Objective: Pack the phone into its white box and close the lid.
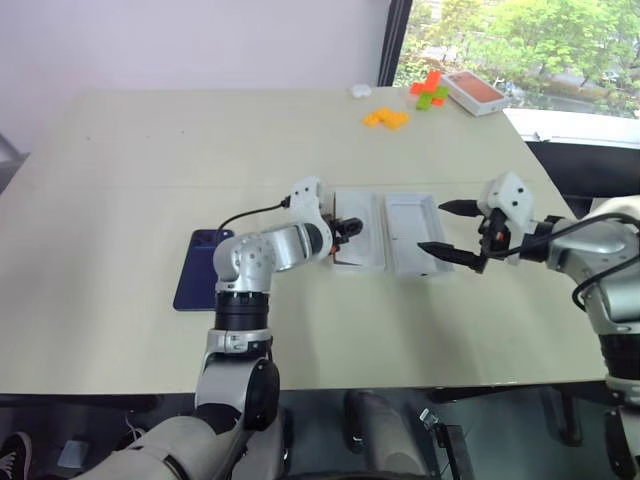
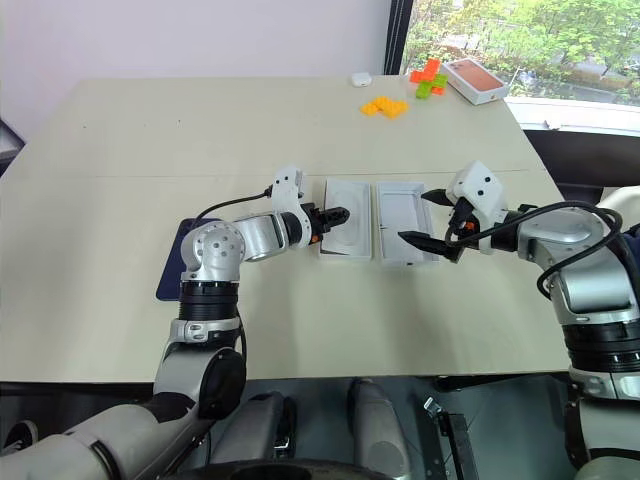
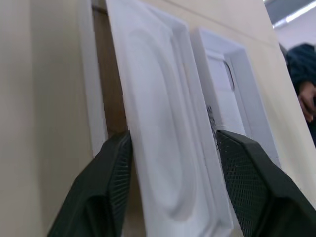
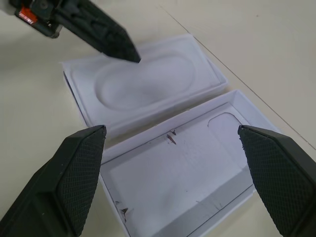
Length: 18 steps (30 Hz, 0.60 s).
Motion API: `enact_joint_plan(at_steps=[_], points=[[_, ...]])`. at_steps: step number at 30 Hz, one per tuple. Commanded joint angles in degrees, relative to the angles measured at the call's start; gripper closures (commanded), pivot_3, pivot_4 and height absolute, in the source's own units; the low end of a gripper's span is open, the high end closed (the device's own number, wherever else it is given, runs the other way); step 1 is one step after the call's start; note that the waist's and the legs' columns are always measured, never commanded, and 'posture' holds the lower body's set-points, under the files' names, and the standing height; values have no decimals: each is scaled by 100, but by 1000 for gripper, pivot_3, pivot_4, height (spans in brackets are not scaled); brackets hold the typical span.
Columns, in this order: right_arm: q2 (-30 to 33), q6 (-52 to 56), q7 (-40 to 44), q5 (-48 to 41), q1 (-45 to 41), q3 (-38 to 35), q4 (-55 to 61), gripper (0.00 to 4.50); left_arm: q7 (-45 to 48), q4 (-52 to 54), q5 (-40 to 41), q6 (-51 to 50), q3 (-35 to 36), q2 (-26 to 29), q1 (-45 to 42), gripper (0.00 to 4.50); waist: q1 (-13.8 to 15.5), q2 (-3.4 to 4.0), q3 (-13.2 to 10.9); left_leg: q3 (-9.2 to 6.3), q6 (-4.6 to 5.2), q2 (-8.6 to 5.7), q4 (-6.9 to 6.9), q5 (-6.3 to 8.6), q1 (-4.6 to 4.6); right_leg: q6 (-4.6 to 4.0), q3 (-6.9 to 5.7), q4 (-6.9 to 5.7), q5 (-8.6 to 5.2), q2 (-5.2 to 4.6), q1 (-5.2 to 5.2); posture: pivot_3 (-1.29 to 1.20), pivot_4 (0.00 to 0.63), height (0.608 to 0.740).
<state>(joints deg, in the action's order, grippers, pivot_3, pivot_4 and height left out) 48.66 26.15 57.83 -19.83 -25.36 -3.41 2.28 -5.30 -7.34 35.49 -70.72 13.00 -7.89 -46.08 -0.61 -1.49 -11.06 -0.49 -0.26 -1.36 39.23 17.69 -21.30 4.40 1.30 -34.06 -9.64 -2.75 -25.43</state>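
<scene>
L gripper (image 1: pixel 347 229) over white box (image 1: pixel 360 230); phone (image 1: pixel 197 270) off to the left.

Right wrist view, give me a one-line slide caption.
Open right tool hovers over the upturned lid, beside the white insert under the left tool.

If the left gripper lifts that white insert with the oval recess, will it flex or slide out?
The insert looks thin and moulded, so probably light and slightly flexible. It sits tilted between the left gripper fingers, so its smooth surface may slip.
</scene>
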Motion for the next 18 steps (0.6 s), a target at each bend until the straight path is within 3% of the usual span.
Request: enact_joint_plan(at_steps=[1, 10, 16, 18], points=[[-32, -85, -18, -14, -177, -61, 111, 0, 207, 455, 74, -243, -119, 237, -268, 1602, -6, 0, 0, 0, 0, 0, 0, 0, 0, 0, 0, 0, 0, 1, 0, 0, 150, 740], [-100, -125, -5, 20, -283, -26, 33, 0, 658, 910, 136, -982, -269, 589, -80, 1602, 1, 1, 0, -1, 0, 3, 0, 0, 0, 0, 0, -1, 0, 0, 0, 0, 150, 740], [-190, -45, -73, -10, -346, -32, 79, 0, 1229, 1411, -200, -40, -789, 1185, 71, 1602, -9, 2, -1, -1, -2, 9, 0, -1, 2, -1, 1, -4, 0, 0, -2, 0, 150, 740], [-340, 66, -227, -62, -447, -32, 141, 0, 1831, 1541, -339, 553, -860, 1855, 222, 1602, -30, 2, -1, -1, -3, 12, -1, -2, 2, -1, 1, -4, 0, 0, -2, 0, 150, 740]])
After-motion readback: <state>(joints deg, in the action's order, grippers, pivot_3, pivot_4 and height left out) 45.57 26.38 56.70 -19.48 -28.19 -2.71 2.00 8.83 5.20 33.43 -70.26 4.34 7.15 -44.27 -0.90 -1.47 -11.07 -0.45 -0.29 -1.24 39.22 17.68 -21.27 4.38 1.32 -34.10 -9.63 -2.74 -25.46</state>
